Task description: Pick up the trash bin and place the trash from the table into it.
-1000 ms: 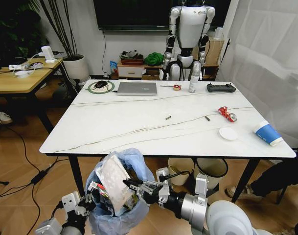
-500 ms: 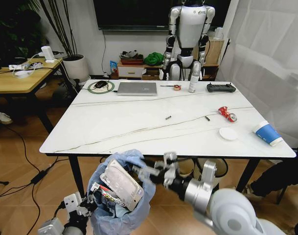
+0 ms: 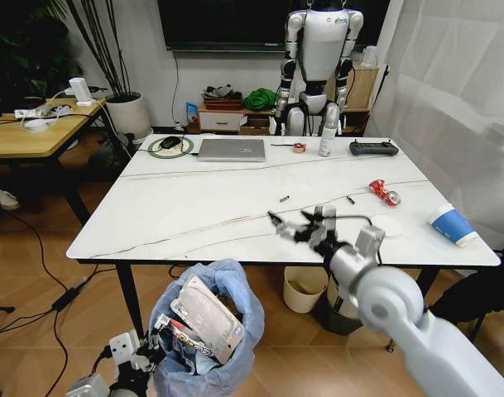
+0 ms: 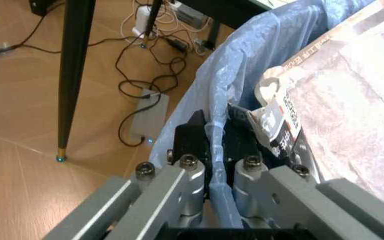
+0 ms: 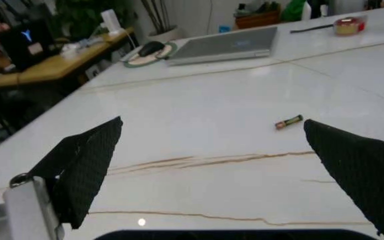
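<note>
The trash bin, lined with a puffy light-blue bag, hangs below the table's near edge. My left gripper is shut on its rim, its fingers clamping the bag. A flat white packet and wrappers stick out of the bin. My right gripper hovers open over the marble table, its dark fingertips spread wide with nothing between them. A small battery lies just ahead of it. To the right on the table lie a crushed red can, a white paper disc and a blue paper cup.
At the table's far edge lie a silver laptop, a mouse, a spray bottle and a black remote. A cream bin stands under the table. A wooden desk stands to the left and a humanoid robot behind.
My right gripper let go of the flat white packet into the bin, then rose and swung up over the table. The left gripper kept holding the bin.
</note>
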Controlling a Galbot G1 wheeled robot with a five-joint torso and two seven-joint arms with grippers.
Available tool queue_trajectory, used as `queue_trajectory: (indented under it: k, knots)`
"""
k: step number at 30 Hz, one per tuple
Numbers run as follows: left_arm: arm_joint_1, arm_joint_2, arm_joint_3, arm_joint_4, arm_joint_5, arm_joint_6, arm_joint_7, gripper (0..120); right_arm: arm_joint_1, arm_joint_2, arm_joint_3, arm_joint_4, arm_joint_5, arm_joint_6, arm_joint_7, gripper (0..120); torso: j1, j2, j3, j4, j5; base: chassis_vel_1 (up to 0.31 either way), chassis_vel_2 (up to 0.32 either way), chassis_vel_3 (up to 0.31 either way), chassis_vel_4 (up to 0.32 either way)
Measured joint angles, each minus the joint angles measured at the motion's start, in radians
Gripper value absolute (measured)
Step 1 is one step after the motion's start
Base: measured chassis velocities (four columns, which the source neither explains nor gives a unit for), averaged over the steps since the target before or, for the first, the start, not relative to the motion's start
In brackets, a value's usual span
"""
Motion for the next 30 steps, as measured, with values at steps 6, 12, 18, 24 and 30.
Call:
queue_trajectory:
  k: [6, 12, 18, 24, 30]
  knots:
    - [0.001, -0.005, -0.006, -0.006, 0.000, 0.000, -0.001, 0, 0.086, 0.054, -0.039, -0.120, -0.125, -0.037, -0.003, 100, 0.000, 0.000, 0.000, -0.0003, 0.0001, 0.000, 0.000, 0.000, 0.000]
    - [0.012, -0.021, -0.010, -0.018, 0.010, 0.000, -0.002, 0, 0.249, 0.203, -0.060, -0.336, -0.266, -0.085, -0.009, 100, 0.000, 0.000, 0.000, 0.0004, -0.0001, 0.000, 0.000, 0.000, 0.000]
    - [0.023, -0.034, -0.017, -0.029, 0.020, 0.000, -0.002, 0, 0.330, 0.285, -0.066, -0.529, -0.349, -0.087, -0.008, 100, 0.000, 0.000, 0.000, 0.0000, -0.0001, 0.000, 0.000, 0.000, 0.000]
    - [0.032, -0.045, -0.021, -0.037, 0.031, -0.003, -0.001, 0, 0.351, 0.323, -0.067, -0.657, -0.382, -0.062, -0.018, 100, 0.000, 0.000, 0.000, -0.0002, 0.0000, 0.000, 0.000, 0.000, 0.000]
    - [0.034, -0.052, -0.016, -0.037, 0.039, -0.004, 0.001, 0, 0.363, 0.337, -0.067, -0.694, -0.381, -0.047, -0.025, 100, 0.000, 0.000, 0.000, -0.0002, 0.0000, 0.000, 0.000, 0.000, 0.000]
